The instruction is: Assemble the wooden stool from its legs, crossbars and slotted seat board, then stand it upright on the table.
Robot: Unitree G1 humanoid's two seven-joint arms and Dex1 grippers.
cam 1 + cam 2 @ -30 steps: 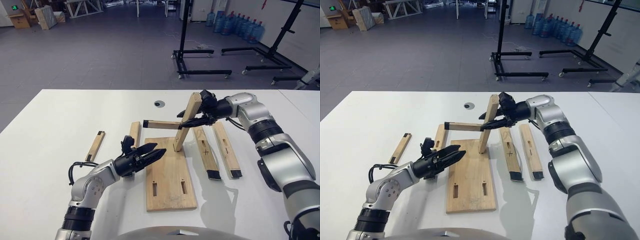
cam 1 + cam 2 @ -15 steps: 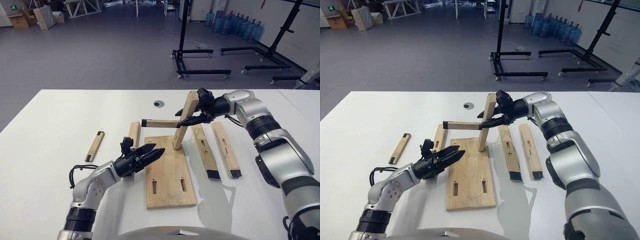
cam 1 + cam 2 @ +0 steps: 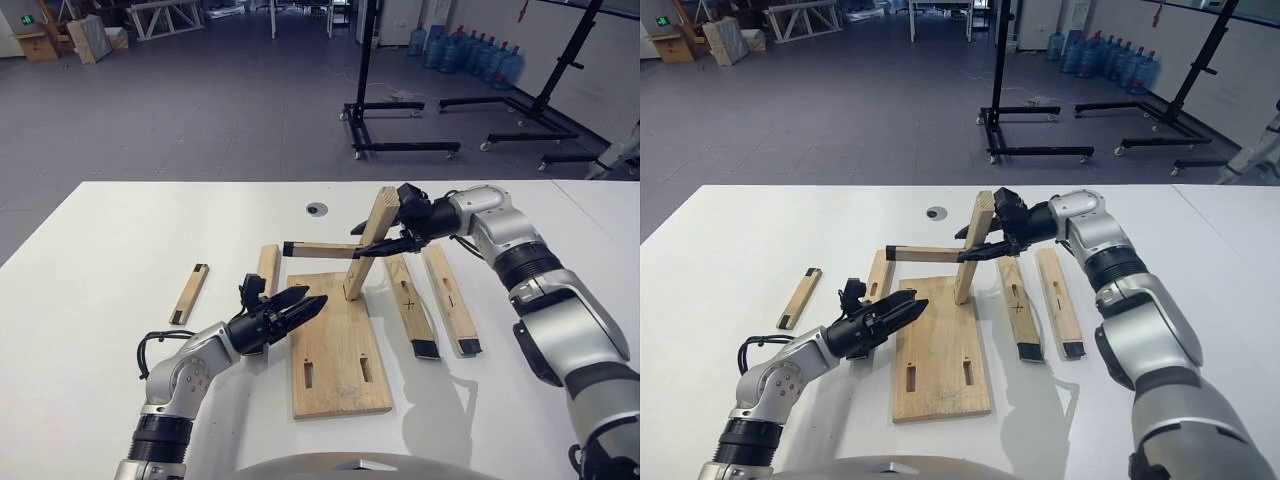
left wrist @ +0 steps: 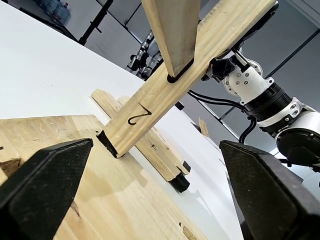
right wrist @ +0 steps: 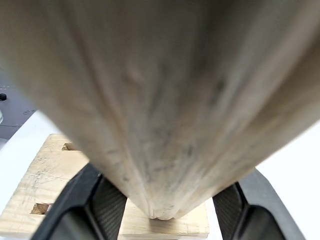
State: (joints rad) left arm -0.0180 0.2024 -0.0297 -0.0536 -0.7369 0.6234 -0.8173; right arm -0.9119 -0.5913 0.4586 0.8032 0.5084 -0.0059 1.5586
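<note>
Left eye view: leg+crossbar held at far board edge, almost no movement in 1 s

- Right gripper (image 3: 388,232): clamped on the upper part of the leg (image 3: 365,255). The leg is tilted, top leaning right. Its foot is down at the far edge of the seat board (image 3: 338,345), right of centre.
- The crossbar (image 3: 320,248) is already joined to that leg and sticks out level to the left, over the board's far-left corner.
- Left gripper (image 3: 312,298): fingers spread, nothing held. It is parked low over the board's left edge and points at the leg.
- Change over the last second: the leg top has been rocked slightly and brought back, and the foot has been kept at about the same spot. The left arm has hardly been shifted.
- Judgement: the foot is being lined up with a far slot. Seating cannot be confirmed, since the slot is hidden by the foot.
- Still loose on the table (image 3: 80,330): loose leg (image 3: 411,300) and outer loose leg (image 3: 451,298) lie right of the board. A second stick (image 3: 268,265) lies just left of it, and a far-left stick (image 3: 190,292) lies well apart.
- Most of the assembly is judged outstanding.
</note>
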